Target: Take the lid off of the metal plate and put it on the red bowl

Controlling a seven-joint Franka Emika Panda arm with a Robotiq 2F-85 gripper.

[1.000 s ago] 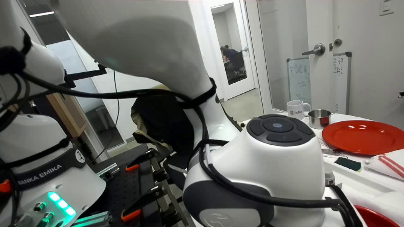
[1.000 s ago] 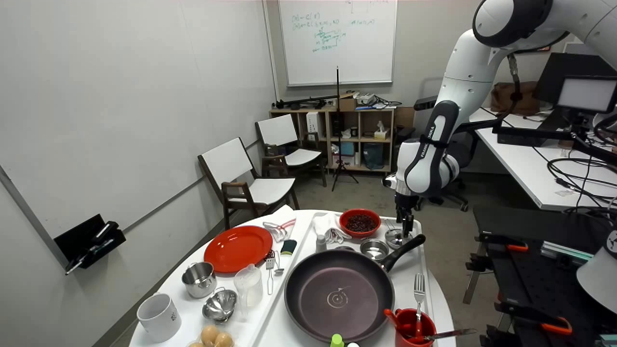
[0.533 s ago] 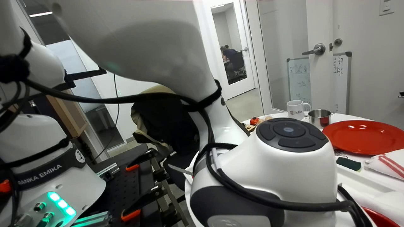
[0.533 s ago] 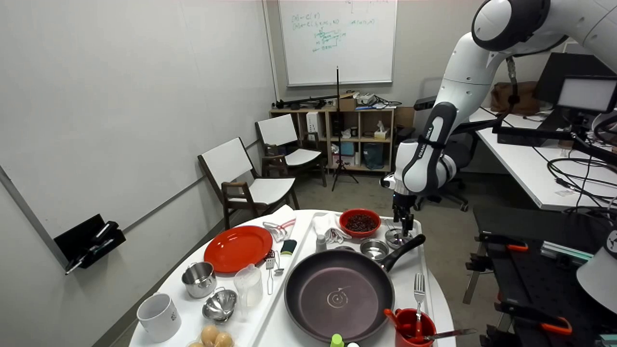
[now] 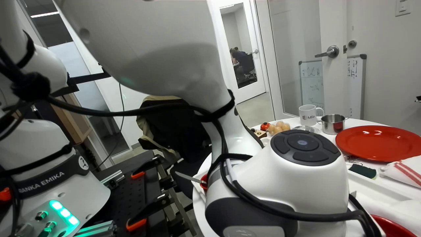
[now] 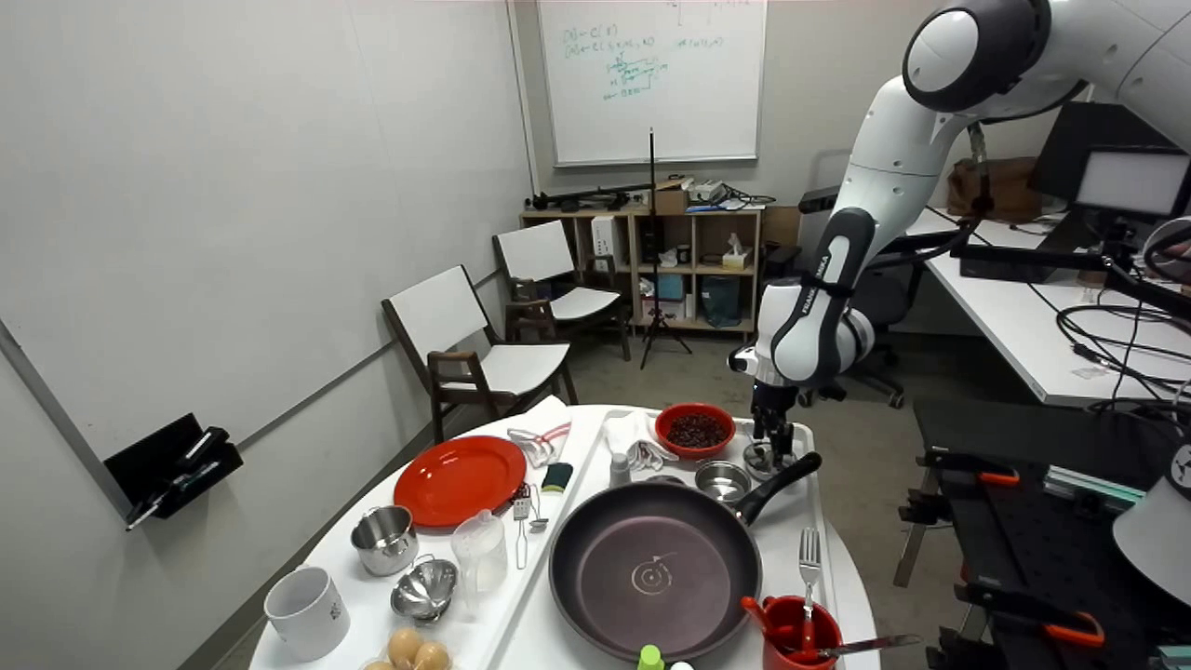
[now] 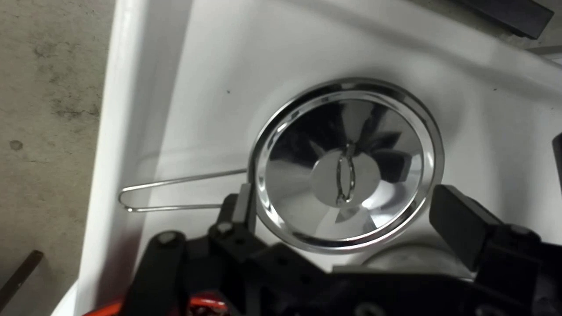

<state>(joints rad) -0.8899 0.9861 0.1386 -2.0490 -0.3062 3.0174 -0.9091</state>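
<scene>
A shiny round metal lid (image 7: 290,193) with a small wire loop handle (image 7: 345,177) lies on a metal dish with a long wire handle (image 7: 175,181). The dish itself is mostly hidden under the lid. My gripper (image 7: 344,197) is open and empty, with one black finger at each side of the lid's near half in the wrist view. In an exterior view my gripper (image 6: 772,442) is just above the lid (image 6: 756,460). The red bowl (image 6: 690,453), full of dark beans, stands beside it. A bit of the bowl (image 7: 206,302) shows in the wrist view.
All stand in a white tray (image 7: 127,87) with raised edges. A small metal bowl (image 6: 723,483) is close to the lid. A large black frying pan (image 6: 651,596) points its handle toward the lid. A white cloth (image 6: 637,441) lies by the red bowl.
The gripper has come down toward the lid and shifted slightly left in an exterior view. The lid, the red bowl and the other objects have not moved.
</scene>
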